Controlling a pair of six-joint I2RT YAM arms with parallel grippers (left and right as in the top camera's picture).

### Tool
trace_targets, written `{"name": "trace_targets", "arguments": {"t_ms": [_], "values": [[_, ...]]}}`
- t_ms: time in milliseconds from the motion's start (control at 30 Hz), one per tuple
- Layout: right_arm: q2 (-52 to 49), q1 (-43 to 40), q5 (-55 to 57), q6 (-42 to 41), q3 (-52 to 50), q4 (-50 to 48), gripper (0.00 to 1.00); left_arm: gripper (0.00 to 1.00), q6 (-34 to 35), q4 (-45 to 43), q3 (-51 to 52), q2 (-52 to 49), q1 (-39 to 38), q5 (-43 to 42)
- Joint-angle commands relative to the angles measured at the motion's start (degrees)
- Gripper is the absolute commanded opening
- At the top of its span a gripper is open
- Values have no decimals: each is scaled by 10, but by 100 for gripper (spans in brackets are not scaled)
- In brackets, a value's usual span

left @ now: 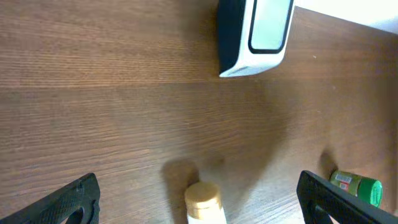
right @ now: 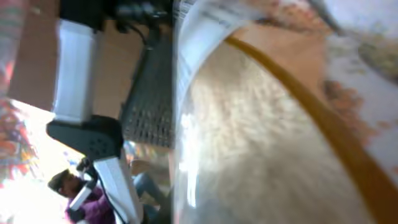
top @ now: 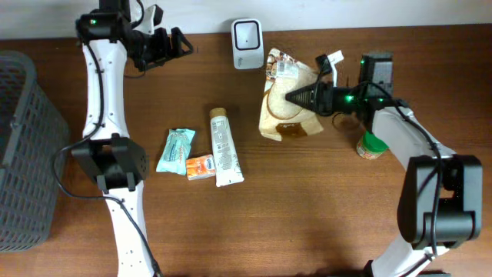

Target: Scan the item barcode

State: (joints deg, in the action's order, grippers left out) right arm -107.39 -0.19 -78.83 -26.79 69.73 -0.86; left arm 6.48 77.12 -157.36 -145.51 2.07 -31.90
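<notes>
**A:** How far along is the scan?

**B:** Partway, I'd judge. The right gripper (top: 296, 98) is clamped tight on the grain pouch (top: 278, 108), which fills its wrist view. The pouch sits at its fingertips, with the barcode scanner (top: 247, 34) near, ahead and to the gripper's left.

**A:** So what's left?

**B:** Turning the pouch's barcode to the scanner window (I can't tell which face carries the code, or whether anything has registered).

**A:** And the other arm?

**B:** The left gripper (top: 173, 42) has its jaws spread wide and holds nothing. It hangs over bare wood, with the scanner ahead of it and the white tube (top: 224, 150) just below its fingers in its wrist view.
</notes>
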Motion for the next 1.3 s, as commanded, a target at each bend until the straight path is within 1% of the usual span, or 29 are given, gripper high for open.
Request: {"name": "trace_targets", "arguments": {"t_ms": [0,67,167,233,267,300,367,400,433,467,500,567,633,700,767,800,833,867,900,967,1000,1033,1067,1100,1133,1167,1200,1233,1267], "values": [[22,0,-52,-205,11,-167,4,99,-5,1,-8,5,1,5],[22,3,-52,-317,11,-289,4,99,-5,1,-8,5,1,5],[17,14,-20,-310,11,-271,4,99,-5,1,-8,5,1,5],[10,32,50,-236,11,-156,4,99,-5,1,-8,5,0,5],[10,47,136,-151,11,-38,4,99,-5,1,-8,5,0,5],[10,52,166,-124,11,-2,4,99,-5,1,-8,5,0,5],[10,54,169,-83,33,27,4,99,-5,1,-8,5,0,5],[10,55,210,-19,80,116,4,99,-5,1,-8,5,0,5],[9,56,251,27,114,179,4,99,-5,1,-8,5,0,5],[9,62,322,80,158,254,4,99,-5,1,-8,5,0,5],[9,75,434,134,219,333,4,99,-5,1,-8,5,0,5],[9,103,574,182,271,360,4,99,-5,1,-8,5,0,5],[9,128,661,234,277,340,4,99,-5,1,-8,5,0,5],[-3,165,788,318,277,299,4,99,-5,1,-8,5,0,5],[-14,194,866,358,277,281,4,99,-5,1,-8,5,0,5],[-17,203,878,355,277,290,4,99,-5,1,-8,5,0,5],[-18,204,878,311,277,307,4,99,-5,1,-8,5,0,5],[-18,199,864,292,277,314,4,99,-5,1,-8,5,0,5],[-20,188,844,278,277,323,9,99,-5,1,-8,5,0,5],[-33,170,819,269,277,347,45,99,-5,1,-8,5,0,5],[-48,166,805,219,277,371,61,99,-5,1,-8,5,0,5],[-64,166,805,117,277,403,75,99,-5,1,-8,5,0,5],[-75,166,805,12,276,433,84,99,-5,1,-8,5,0,5],[-85,166,805,-90,276,460,96,99,-5,1,-8,5,0,5],[-93,167,805,-127,276,466,96,99,-5,1,-8,5,0,5],[-98,167,804,-134,276,468,95,99,-5,1,-8,5,0,5],[-101,166,803,-134,276,473,82,99,-5,1,-8,5,0,5],[-104,166,803,-129,276,477,29,99,-5,1,-8,5,0,5],[-104,166,798,-89,276,476,4,99,-5,1,-8,5,0,5]]}}
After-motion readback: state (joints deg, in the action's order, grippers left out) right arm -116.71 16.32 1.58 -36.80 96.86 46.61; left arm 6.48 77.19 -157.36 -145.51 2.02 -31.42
